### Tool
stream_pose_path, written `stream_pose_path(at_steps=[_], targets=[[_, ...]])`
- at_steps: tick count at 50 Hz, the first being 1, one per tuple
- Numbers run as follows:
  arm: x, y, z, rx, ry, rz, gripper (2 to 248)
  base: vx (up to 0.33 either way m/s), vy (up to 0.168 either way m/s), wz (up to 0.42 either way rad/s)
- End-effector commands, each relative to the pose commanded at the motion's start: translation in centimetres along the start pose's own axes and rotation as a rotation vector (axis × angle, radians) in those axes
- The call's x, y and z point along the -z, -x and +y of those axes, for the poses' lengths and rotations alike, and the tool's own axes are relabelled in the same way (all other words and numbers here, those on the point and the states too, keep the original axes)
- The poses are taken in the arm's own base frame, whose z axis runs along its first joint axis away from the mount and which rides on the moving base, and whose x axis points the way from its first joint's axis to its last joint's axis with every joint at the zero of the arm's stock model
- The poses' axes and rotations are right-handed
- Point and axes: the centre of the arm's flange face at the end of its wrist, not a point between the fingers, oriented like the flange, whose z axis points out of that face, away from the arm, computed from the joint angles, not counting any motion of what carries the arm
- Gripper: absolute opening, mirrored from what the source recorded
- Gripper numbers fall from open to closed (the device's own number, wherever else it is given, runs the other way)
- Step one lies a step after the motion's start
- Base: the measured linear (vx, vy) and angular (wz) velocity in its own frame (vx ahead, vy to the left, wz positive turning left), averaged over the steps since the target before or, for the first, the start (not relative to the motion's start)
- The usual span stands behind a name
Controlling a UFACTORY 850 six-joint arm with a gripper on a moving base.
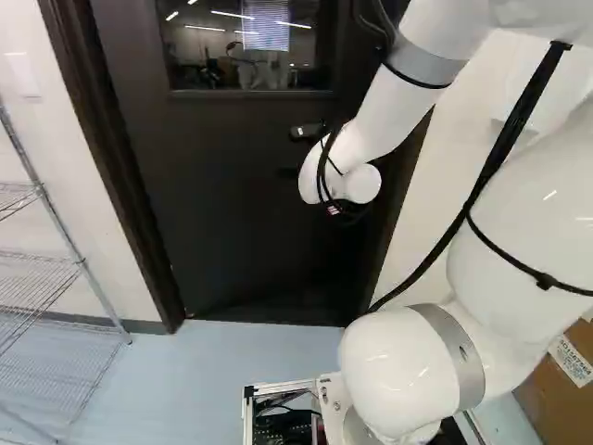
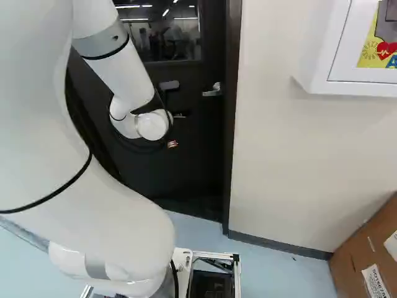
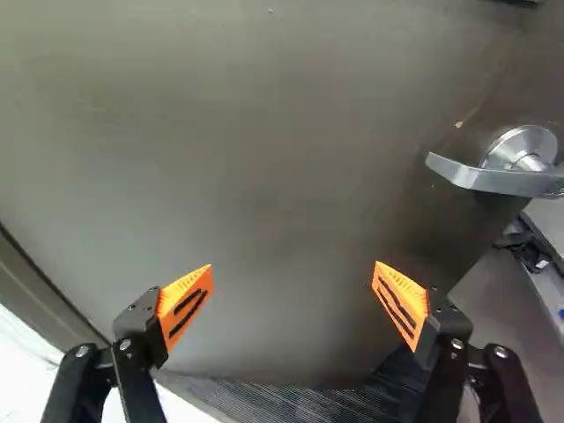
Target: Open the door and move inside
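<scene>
The dark door (image 1: 250, 185) with a window fills the way ahead in the left base view. It appears ajar: the wrist view shows space past its handle-side edge. Its silver lever handle (image 2: 212, 90) is at the right of the arm's end in the right base view. My gripper (image 2: 178, 115) is mostly hidden there by the white wrist and dark against the door. In the wrist view the gripper (image 3: 293, 295) stands wide open, nothing between its orange pads, facing the door panel (image 3: 282, 176). The handle (image 3: 515, 172) lies ahead and to one side, beyond one finger, untouched.
A brown door frame (image 1: 125, 176) borders the door. A wire shelf (image 1: 56, 269) stands at the left of the left base view. In the right base view, a white wall cabinet (image 2: 347, 74) and a cardboard box (image 2: 366, 254) are at the right.
</scene>
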Motion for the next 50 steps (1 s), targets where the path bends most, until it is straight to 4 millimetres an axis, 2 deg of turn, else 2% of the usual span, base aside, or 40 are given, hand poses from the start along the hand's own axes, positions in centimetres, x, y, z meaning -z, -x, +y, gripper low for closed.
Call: stream_pose_path(at_steps=[11,40,50], targets=[[0.0,0.0,0.0,0.0,0.0,0.0,247,0.145,0.042,-0.278],[0.0,0.0,0.0,0.0,0.0,0.0,247,0.138,0.15,-0.027],[0.0,0.0,0.0,0.0,0.0,0.0,247,0.046,0.066,-0.009]])
